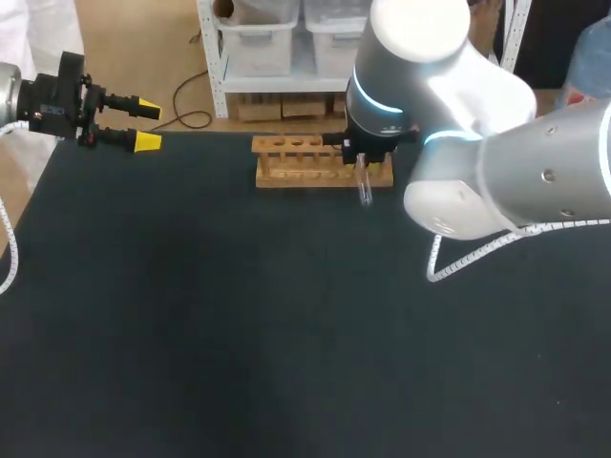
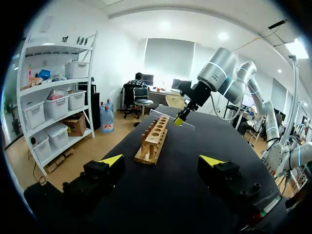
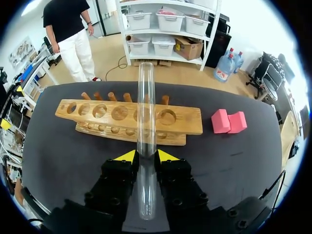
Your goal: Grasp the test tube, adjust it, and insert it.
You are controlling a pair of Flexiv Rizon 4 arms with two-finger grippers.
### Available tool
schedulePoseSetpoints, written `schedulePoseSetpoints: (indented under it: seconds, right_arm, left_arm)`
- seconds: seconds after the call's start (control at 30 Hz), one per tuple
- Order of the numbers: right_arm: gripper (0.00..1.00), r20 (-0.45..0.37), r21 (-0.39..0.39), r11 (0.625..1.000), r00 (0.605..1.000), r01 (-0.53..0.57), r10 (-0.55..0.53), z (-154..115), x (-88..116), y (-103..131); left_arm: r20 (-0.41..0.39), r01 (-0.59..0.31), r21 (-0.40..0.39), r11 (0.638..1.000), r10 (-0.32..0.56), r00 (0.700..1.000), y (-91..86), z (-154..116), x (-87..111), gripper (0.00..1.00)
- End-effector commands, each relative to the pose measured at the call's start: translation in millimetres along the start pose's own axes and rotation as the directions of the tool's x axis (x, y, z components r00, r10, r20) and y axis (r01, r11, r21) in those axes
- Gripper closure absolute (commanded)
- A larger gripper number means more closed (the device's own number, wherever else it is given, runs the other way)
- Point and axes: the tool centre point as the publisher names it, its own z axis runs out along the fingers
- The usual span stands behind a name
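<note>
Test tube (image 3: 146,107) is clamped in the right gripper's (image 3: 145,157) fingers above the rack (image 3: 187,123) at the table's (image 1: 191,334) far edge, lying across the holes (image 3: 167,117), not yet upright. Left gripper (image 1: 147,125) gapes empty at the far-left corner.

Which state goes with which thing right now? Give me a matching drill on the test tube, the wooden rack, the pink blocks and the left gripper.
Things
1. test tube
2. wooden rack
3. pink blocks
4. left gripper

States
A. open, holding nothing
B. lying on the table, beside the rack's end
C. clamped between the fingers of the right gripper
D. standing on the table, holes empty

Pairs: 1-C, 2-D, 3-B, 4-A
</note>
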Motion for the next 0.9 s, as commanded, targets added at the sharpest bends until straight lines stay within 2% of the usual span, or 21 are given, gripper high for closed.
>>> schedulePoseSetpoints:
  seconds: [0.03, 0.63, 0.9]
  right_arm:
    - [1.00, -0.014, -0.003, 1.000, 1.000, 0.000, 0.000, 3.7, -0.9, 1.0]
    - [1.00, -0.051, -0.006, 1.000, 0.999, 0.006, -0.007, 13.3, 5.5, 1.6]
    - [1.00, -0.048, -0.004, 1.000, 0.999, 0.000, 0.000, 7.4, 6.7, -0.2]
  left_arm:
    - [0.003, -0.003, -0.001, 1.000, 0.003, 1.000, -0.6, 0.0, 1.1, 0.00]
    - [0.003, -0.003, -0.001, 1.000, 0.003, 1.000, -0.6, 0.0, 1.1, 0.00]
    - [0.003, -0.003, -0.001, 1.000, 0.003, 1.000, -0.6, 0.0, 1.1, 0.00]
